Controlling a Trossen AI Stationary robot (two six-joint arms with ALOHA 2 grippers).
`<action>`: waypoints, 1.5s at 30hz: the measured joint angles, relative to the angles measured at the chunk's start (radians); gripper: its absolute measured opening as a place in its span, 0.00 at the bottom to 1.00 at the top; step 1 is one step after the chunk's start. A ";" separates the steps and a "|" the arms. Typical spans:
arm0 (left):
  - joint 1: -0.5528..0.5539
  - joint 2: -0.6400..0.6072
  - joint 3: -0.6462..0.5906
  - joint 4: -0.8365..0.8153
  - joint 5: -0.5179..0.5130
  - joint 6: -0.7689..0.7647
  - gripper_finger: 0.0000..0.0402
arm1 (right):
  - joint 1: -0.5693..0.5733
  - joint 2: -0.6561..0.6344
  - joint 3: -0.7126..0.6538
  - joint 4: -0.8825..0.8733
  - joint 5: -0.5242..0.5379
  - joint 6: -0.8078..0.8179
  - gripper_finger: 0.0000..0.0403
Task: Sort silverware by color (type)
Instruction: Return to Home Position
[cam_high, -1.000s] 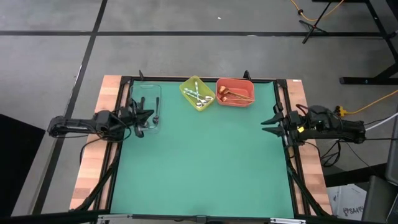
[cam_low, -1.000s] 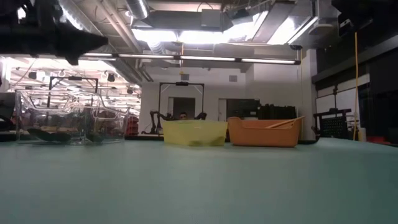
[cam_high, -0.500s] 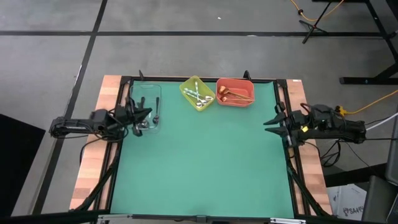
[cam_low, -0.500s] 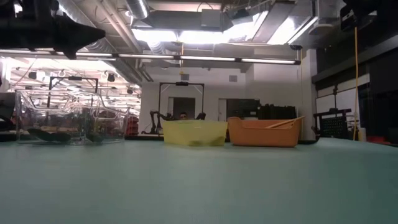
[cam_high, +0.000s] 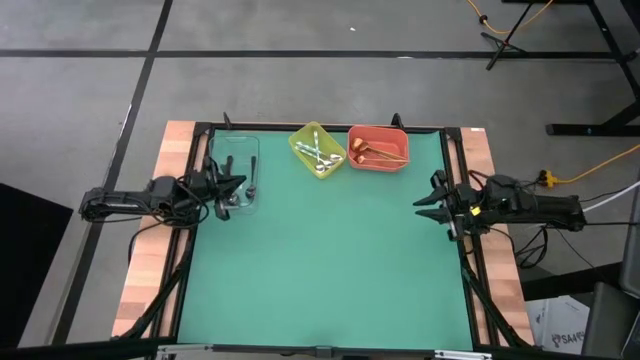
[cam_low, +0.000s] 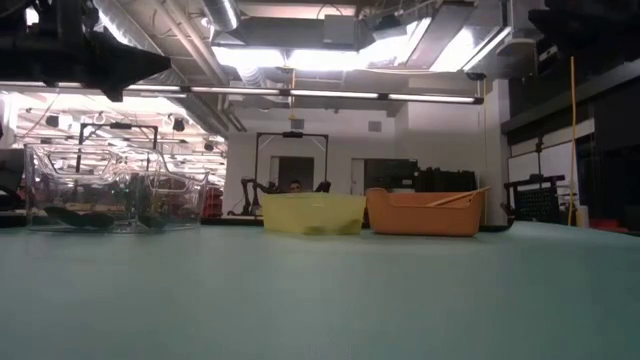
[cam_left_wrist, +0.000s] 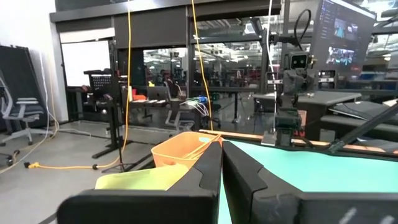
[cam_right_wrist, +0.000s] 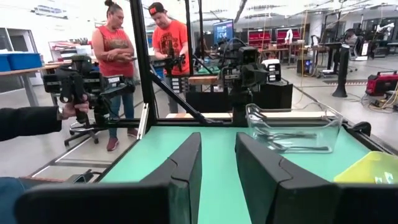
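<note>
With the silverware (cam_high: 318, 152) apparently all sorted, both arms idle at the sides of the mat (cam_high: 320, 270), left gripper (cam_high: 230, 192) at nine o'clock closed on nothing, right gripper (cam_high: 428, 205) at three o'clock parted and empty; beyond, black spoons (cam_high: 252, 184) lie in the clear bin (cam_high: 232, 140) at eleven, teal-handled ones in the yellow-green bin (cam_high: 297, 146) at twelve, gold ones in the orange bin (cam_high: 378, 130) at one

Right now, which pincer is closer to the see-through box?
Left. The left pincer hovers right over the see-through box, on the left side of the table. The right pincer is far away, by the opposite side of the table.
</note>
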 joint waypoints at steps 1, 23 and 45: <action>0.000 0.000 0.000 0.000 0.000 0.000 0.01 | 0.000 0.000 -0.014 0.017 0.000 0.000 0.22; 0.000 0.000 0.000 -0.014 0.000 -0.029 0.01 | 0.000 0.000 -0.222 0.205 0.177 0.028 0.22; 0.000 0.000 0.000 -0.124 0.000 -0.075 0.01 | 0.000 0.000 -0.263 0.161 0.301 0.026 0.22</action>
